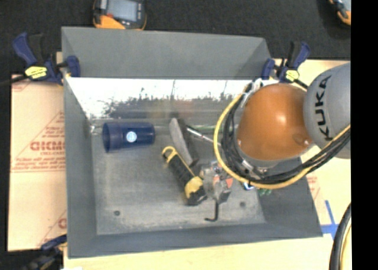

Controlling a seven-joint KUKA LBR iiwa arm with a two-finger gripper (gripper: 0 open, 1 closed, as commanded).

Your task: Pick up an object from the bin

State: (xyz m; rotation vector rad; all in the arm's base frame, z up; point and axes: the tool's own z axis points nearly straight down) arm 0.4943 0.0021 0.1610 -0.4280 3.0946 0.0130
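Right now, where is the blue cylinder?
In the camera view, the blue cylinder lies on its side at the bin's upper left, left of the yellow-and-black tool.

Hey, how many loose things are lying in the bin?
At least 6: a blue cylinder at the left, a grey flat strip mid-bin, a black-and-yellow handled tool below it, a black L-shaped key by the near wall, a thin metal rod beside the grey strip, a clear-grey and red item right of the black-and-yellow tool. The arm may hide more.

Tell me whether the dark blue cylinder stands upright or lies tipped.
Tipped: the dark blue cylinder lies lengthwise on the floor of the grey metal bin.
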